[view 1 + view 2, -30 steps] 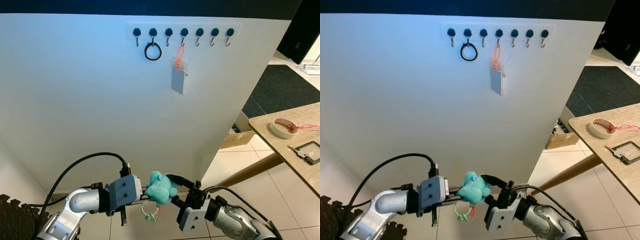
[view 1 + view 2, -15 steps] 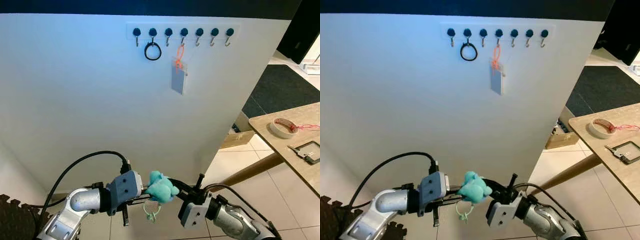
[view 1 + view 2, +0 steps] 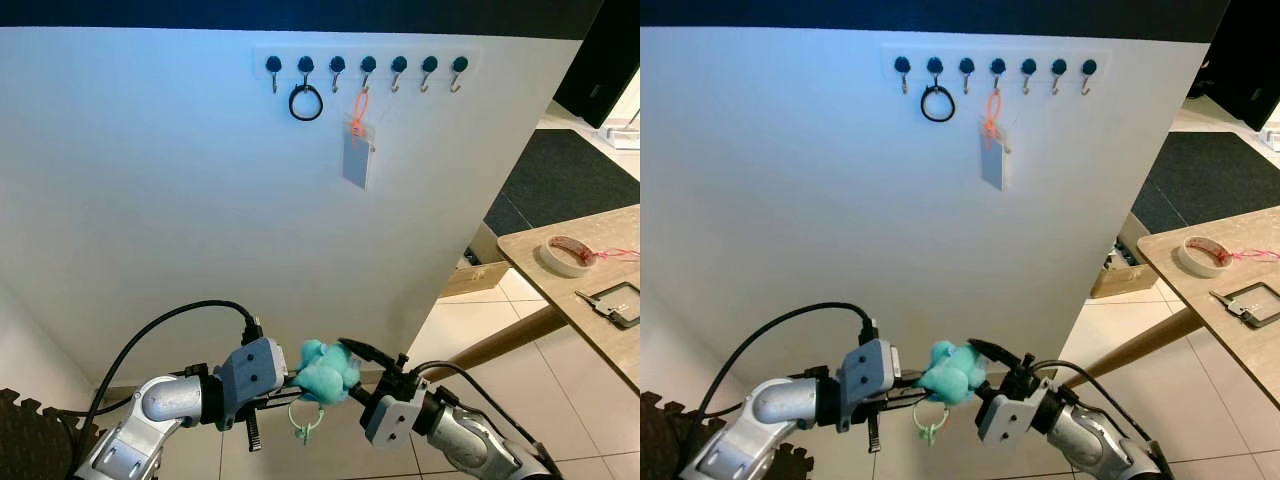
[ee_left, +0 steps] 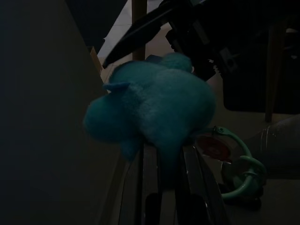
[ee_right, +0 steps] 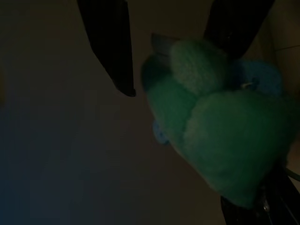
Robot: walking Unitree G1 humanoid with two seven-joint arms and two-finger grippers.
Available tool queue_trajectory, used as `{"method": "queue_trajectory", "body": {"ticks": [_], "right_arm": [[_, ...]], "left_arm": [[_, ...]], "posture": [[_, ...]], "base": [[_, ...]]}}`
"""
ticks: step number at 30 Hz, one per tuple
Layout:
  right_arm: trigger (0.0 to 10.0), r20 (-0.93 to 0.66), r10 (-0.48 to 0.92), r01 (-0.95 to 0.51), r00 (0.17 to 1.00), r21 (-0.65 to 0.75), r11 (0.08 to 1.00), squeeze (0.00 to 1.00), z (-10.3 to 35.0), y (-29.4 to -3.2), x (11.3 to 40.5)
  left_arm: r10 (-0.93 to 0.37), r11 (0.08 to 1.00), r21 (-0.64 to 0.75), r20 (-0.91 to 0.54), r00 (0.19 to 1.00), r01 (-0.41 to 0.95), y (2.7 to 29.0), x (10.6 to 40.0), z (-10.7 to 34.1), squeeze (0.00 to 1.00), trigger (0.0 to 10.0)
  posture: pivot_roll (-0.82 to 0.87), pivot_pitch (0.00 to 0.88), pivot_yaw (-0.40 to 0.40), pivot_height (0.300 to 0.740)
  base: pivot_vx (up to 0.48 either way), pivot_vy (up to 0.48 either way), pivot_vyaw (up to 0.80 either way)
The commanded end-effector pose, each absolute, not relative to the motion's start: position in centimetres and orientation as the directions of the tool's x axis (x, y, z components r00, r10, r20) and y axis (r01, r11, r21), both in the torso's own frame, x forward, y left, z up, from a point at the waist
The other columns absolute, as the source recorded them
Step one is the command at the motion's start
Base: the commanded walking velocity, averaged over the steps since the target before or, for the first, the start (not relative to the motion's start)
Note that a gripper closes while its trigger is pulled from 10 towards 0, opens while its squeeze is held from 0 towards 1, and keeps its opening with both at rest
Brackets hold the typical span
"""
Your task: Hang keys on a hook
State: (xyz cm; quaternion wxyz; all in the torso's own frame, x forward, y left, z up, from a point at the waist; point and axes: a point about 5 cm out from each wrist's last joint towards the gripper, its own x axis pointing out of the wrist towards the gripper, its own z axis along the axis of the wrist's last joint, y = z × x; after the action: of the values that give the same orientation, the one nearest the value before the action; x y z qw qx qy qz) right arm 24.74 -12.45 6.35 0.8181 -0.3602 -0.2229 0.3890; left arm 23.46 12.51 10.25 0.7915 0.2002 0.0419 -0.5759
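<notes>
Low before a white wall, the left gripper [image 3: 292, 382] is clamped on a fluffy teal plush keychain with a pale green ring [image 3: 322, 372], the right gripper [image 3: 362, 368] open beside it, far below the 7-hook rail [image 3: 366, 68], the keychain not hung yet.

To my right I see the corner of a wooden table [image 3: 560, 275] over a pale tiled floor [image 3: 470, 330]. On the table lie a roll of tape [image 3: 570, 255] and, just beside it, a square dark-framed object [image 3: 618, 302] near the edge.
</notes>
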Motion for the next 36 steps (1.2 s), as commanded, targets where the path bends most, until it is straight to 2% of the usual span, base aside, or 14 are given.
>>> {"method": "queue_trajectory", "body": {"ticks": [1, 6, 18, 19, 20, 36], "right_arm": [[10.0, 0.08, 0.827, -0.494, 0.557, -0.768, 0.407, 0.0, 6.3, -11.4, 24.5], [10.0, 0.065, 0.836, -0.51, 0.545, -0.766, 0.392, 0.0, 6.1, -10.9, 24.4], [10.0, 0.067, 0.841, -0.525, 0.536, -0.755, 0.394, 0.0, 6.1, -10.1, 24.8], [4.4, 0.066, 0.842, -0.528, 0.536, -0.752, 0.395, 0.0, 6.1, -10.1, 24.8], [0.0, 0.067, 0.844, -0.536, 0.532, -0.745, 0.396, 0.0, 6.1, -10.0, 24.8], [0.0, 0.058, 0.845, -0.564, 0.532, -0.72, 0.404, 0.0, 5.8, -10.0, 24.6]], "left_arm": [[-0.917, 0.235, 0.259, -0.259, 0.302, 0.937, 11.1, 23.1, 10.5, 0.0, 10.0], [-0.937, 0.259, 0.203, -0.183, 0.297, 0.944, 9.9, 23.0, 11.4, 0.0, 10.0], [-0.951, 0.236, 0.17, -0.164, 0.263, 0.957, 8.8, 22.6, 11.5, 0.0, 10.0], [-0.95, 0.236, 0.169, -0.166, 0.263, 0.957, 8.8, 22.6, 11.5, 0.0, 10.0], [-0.95, 0.235, 0.166, -0.17, 0.262, 0.958, 8.8, 22.5, 11.5, 0.0, 10.0], [-0.939, 0.236, 0.182, -0.21, 0.272, 0.955, 9.1, 22.6, 11.2, 0.01, 10.0]], "posture": [[0.06, 0.084, -0.027, 0.74], [0.06, 0.085, -0.028, 0.74], [0.06, 0.087, -0.03, 0.74], [0.06, 0.087, -0.03, 0.74], [0.06, 0.087, -0.03, 0.74], [0.06, 0.067, -0.026, 0.74]], "base": [[0.0, 0.0, 0.0], [0.0, 0.0, 0.0], [0.0, 0.0, 0.0], [0.0, 0.0, 0.0], [0.0, 0.0, 0.0], [0.0, 0.0, 0.0]]}}
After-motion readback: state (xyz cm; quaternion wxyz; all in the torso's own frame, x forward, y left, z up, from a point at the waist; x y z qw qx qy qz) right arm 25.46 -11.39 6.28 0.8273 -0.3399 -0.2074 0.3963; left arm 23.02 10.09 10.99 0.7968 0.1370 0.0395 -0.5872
